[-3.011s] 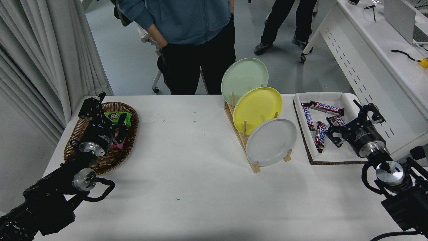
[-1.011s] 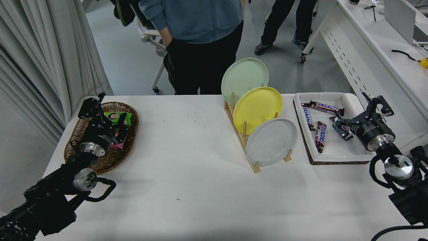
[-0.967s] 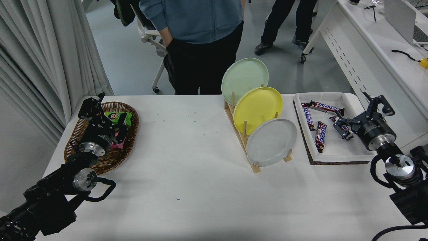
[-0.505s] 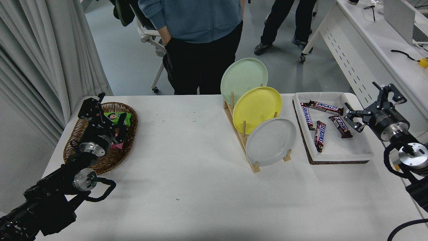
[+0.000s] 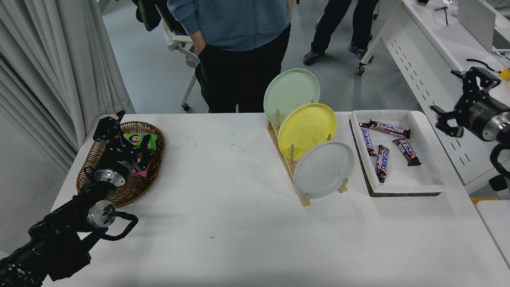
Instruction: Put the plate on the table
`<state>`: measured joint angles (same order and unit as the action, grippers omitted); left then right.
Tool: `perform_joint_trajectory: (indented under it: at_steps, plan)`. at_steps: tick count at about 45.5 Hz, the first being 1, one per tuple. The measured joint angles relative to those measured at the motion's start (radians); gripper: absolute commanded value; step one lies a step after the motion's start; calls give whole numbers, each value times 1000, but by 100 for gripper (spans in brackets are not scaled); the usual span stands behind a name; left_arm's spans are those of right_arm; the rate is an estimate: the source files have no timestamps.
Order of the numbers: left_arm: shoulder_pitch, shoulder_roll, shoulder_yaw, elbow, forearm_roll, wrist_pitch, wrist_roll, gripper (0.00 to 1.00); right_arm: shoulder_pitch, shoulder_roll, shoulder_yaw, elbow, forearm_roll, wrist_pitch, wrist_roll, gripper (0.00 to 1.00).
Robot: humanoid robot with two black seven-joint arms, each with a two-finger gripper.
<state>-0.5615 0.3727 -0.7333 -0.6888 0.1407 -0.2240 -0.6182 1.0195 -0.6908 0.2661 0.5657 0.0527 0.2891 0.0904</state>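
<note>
So far nothing is accomplished: the plate (image 5: 323, 170) is propped in the rack (image 5: 297, 183), and the right tool (image 5: 462, 99), spread empty, is held well apart, off the counter (image 5: 239, 223).

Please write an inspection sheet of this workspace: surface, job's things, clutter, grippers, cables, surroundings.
Surface: white table, a few small specks.
Job's things: pale grey plate on edge in the front slot of the wooden rack, untouched.
Clutter: yellow plate and green plate behind it; tray with four chocolate bars; wicker basket with snack packets.
Grippers: right gripper open, raised beyond the table's right edge; left gripper over the basket, state unclear.
Cables: black cable on the side desk.
Surroundings: curtain; two people at the far side.
</note>
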Motion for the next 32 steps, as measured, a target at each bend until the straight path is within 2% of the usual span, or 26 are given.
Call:
perform_joint_trajectory:
  at_steps: [16, 32]
  plan:
    - [0, 0, 0, 0, 0, 0, 0, 100, 192, -53, -368, 29, -7, 128, 0, 99]
    - [0, 0, 0, 0, 0, 0, 0, 100, 338, -66, -565, 100, -46, 320, 0, 99]
